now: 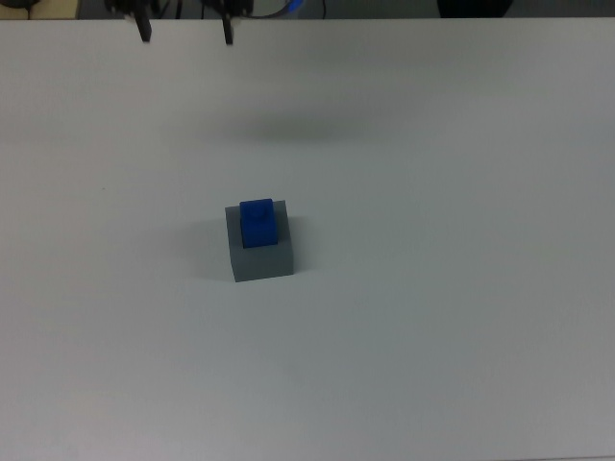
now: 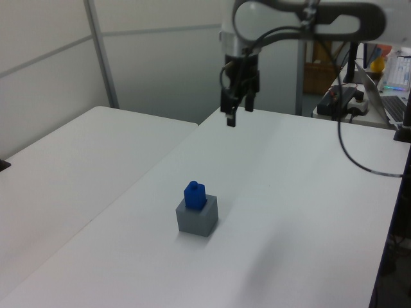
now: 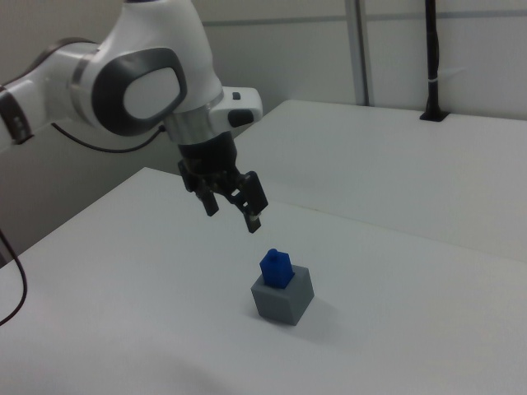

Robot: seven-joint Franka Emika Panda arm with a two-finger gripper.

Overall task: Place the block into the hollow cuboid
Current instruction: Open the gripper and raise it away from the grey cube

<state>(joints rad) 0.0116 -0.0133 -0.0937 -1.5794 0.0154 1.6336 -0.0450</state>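
The blue block point(image 1: 257, 222) stands in the top recess of the grey hollow cuboid point(image 1: 261, 257), its upper part sticking out above the rim. Both show again in the left view as block point(image 2: 194, 194) and cuboid point(image 2: 198, 219), and in the right view as block point(image 3: 276, 267) and cuboid point(image 3: 286, 299). My gripper point(image 1: 186, 35) hangs open and empty, high above the table and well apart from the block, at the top view's upper edge. The same gripper point(image 2: 238, 113) is raised in the left view, and in the right view the gripper point(image 3: 232, 213) is up and to the left of the block.
The white table point(image 1: 432, 288) carries only the cuboid. A second white table point(image 2: 58, 160) adjoins it on the left view's left. The arm's black cable point(image 2: 350, 151) loops over the left view's right side. A black post point(image 3: 431, 58) stands at the back in the right view.
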